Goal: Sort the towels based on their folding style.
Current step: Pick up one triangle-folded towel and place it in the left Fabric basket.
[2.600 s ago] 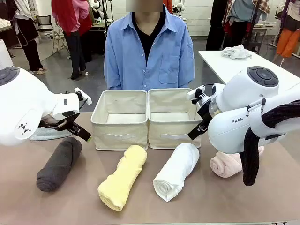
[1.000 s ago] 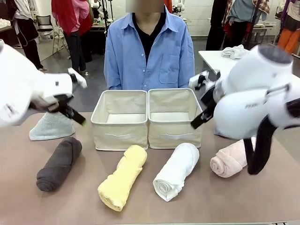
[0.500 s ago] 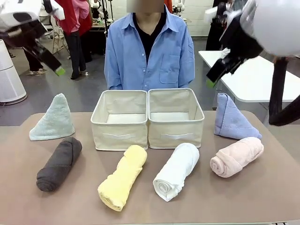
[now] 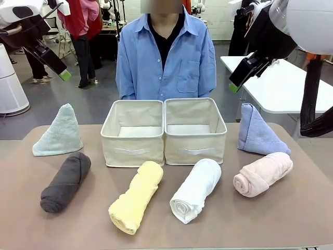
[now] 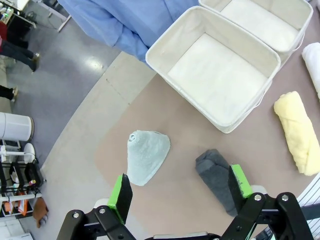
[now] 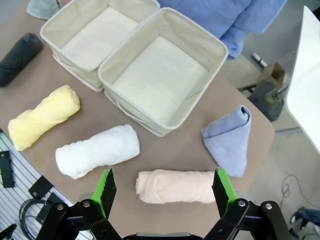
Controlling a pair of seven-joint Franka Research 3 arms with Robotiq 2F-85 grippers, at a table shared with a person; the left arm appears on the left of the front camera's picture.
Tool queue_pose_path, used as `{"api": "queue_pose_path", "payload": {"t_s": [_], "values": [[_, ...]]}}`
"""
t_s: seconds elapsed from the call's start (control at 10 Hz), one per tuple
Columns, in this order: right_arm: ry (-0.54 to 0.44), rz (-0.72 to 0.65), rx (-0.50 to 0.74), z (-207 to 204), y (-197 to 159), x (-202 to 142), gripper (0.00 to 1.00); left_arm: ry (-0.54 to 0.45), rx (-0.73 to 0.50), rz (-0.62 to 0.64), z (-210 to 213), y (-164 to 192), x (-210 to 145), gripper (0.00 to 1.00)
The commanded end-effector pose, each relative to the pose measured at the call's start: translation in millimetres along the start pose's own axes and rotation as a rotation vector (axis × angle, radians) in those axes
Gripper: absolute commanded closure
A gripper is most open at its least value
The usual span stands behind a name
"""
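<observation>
Six towels: all lie on the counter (image 4: 234, 224); none is in a bin yet.
Rolls: dark grey roll (image 4: 65, 181), yellow roll (image 4: 136, 196), white roll (image 4: 196, 190) and pink roll (image 4: 263, 174) lie in a row on my side of the bins.
Cones: pale grey-green cone (image 4: 59, 132) stands left of the left bin (image 4: 132, 151); blue cone (image 4: 257, 135) stands right of the right bin (image 4: 193, 151), just behind the pink roll.
Change: both my arms have risen from low over the counter to high above it. The cones they covered are now plain to see, so I judge sorting can begin.
Left fingers (image 5: 120, 199): wide apart, holding nothing, high over the grey-green cone.
Right fingers (image 6: 106, 187): wide apart, holding nothing, high over the pink roll.
Edges: the yellow and white rolls end near my edge of the counter; the cones sit near its side edges.
Open room: free air above everything, with gaps between the rolls. The person (image 4: 165, 52) stands close behind the bins.
</observation>
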State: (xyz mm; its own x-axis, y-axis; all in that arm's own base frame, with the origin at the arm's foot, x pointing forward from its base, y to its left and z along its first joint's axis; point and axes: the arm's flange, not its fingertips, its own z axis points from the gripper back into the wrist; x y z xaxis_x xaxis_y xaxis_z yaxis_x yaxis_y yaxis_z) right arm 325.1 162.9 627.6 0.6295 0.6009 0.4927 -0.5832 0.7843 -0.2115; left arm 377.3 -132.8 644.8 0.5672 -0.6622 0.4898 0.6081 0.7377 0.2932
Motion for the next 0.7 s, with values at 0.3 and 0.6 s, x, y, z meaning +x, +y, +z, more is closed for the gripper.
{"api": "queue_pose_path", "payload": {"t_s": [0.3,0.6], "values": [[-0.016,-0.038,0.401,-10.2,-92.1,-22.6,0.0,-0.112,-0.292,-0.073,-30.5,55.2,-25.8,0.0],[-0.195,-0.109,0.715,-5.4,-193.3,-86.6,0.0,-0.239,-0.557,-0.088,-53.4,130.1,-79.9,0.0]]}}
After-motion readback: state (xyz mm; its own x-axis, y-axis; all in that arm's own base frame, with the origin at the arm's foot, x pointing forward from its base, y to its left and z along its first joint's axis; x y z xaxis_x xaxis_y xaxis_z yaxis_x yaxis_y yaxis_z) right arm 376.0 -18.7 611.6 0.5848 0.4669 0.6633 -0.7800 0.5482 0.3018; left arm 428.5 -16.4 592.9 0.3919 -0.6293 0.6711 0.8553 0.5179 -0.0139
